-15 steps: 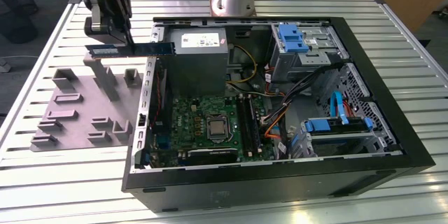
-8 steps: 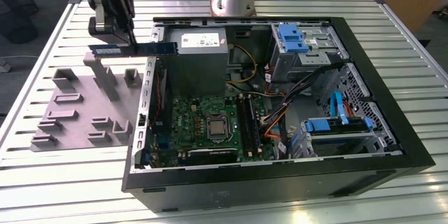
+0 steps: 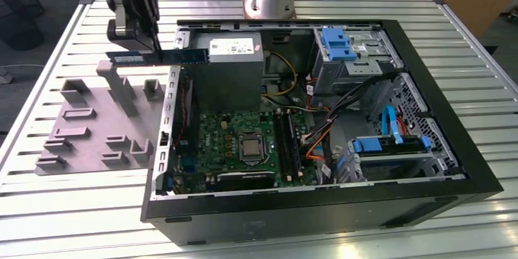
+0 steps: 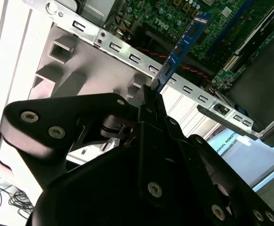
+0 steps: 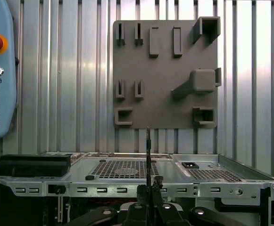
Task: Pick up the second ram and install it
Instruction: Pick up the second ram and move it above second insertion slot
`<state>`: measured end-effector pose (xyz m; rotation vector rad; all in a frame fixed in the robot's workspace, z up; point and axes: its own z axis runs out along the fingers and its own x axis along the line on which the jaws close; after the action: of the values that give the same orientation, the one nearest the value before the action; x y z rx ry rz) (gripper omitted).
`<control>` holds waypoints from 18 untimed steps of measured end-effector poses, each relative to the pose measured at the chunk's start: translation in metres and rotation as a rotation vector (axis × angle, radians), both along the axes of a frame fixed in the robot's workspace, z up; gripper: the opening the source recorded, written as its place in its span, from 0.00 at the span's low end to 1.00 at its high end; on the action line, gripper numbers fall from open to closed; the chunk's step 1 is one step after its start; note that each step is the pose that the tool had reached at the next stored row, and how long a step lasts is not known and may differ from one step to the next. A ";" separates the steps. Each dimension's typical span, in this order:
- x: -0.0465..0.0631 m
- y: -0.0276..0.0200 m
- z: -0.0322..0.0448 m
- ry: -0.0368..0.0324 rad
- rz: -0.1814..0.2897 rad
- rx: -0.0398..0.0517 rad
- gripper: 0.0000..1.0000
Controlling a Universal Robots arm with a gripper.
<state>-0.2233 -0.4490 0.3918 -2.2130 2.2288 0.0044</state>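
Gripper (image 3: 155, 50) is clamped on the ram (image 3: 184, 56) at mid-length (probably for balance), holding it level, lifted clear beneath the fingers. Case wall (image 3: 171, 113) and fixture (image 3: 89, 125) lie below.

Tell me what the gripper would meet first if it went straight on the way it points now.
Probably the computer case's metal rim: the gripper, shut on the second ram, points down with the ram leading over that rim. Depth is unclear.
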 end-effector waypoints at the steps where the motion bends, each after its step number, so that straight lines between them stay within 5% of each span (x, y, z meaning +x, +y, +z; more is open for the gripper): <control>1: 0.001 0.0000 0.0000 0.0000 0.000 0.0000 0.14; 18: 0.012 0.0000 0.0000 0.0000 0.000 0.0000 0.14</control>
<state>-0.2109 -0.4490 0.3918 -2.2131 2.2288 0.0045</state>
